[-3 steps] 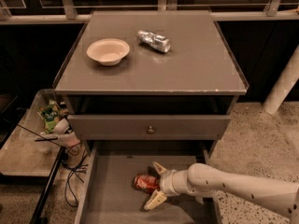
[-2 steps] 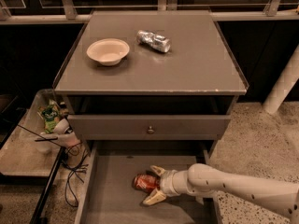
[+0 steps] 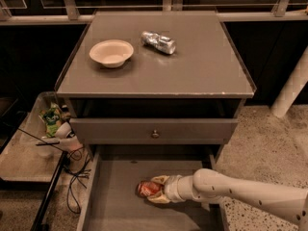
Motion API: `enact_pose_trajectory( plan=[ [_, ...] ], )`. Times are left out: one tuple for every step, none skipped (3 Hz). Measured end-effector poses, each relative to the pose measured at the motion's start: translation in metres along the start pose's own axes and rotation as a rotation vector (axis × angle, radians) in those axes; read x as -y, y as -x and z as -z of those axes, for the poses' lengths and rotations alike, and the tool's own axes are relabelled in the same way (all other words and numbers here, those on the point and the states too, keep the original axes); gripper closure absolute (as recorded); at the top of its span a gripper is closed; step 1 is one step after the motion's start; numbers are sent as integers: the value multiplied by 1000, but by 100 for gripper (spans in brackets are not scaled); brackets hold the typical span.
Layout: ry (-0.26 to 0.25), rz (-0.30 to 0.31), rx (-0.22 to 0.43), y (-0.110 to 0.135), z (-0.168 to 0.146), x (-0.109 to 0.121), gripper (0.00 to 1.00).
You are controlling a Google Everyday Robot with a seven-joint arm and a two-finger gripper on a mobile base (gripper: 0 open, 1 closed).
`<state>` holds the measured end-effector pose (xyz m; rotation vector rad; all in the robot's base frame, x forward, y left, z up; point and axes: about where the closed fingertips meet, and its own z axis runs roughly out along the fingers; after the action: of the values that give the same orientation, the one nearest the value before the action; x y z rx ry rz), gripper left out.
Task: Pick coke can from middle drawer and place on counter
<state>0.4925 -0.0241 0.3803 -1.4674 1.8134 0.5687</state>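
Note:
The coke can [image 3: 144, 188] lies on its side on the floor of the open middle drawer [image 3: 113, 201], near its centre. My gripper [image 3: 152, 190] reaches in from the right on a white arm [image 3: 240, 191]. One finger lies on each side of the can, closed against it. The can still rests on the drawer floor. The grey counter [image 3: 202, 66] is above and behind, with a pale chipped front edge.
A cream bowl [image 3: 111, 52] and a crinkled silver can [image 3: 159, 42] sit on the counter. The shut upper drawer front [image 3: 155, 130] with its small knob overhangs the back of the open drawer. A low cluttered shelf [image 3: 50, 124] and cables [image 3: 77, 177] are to the left. A white post [image 3: 291, 88] stands to the right.
The fingers were spread wide around the can and have closed in onto its sides. The can and arm have barely shifted.

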Motion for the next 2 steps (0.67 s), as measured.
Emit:
enact_pose_trajectory(
  plan=[
    [0,0,0,0,0,0,88],
    [-2,-12,10,2,8,4,100]
  ],
)
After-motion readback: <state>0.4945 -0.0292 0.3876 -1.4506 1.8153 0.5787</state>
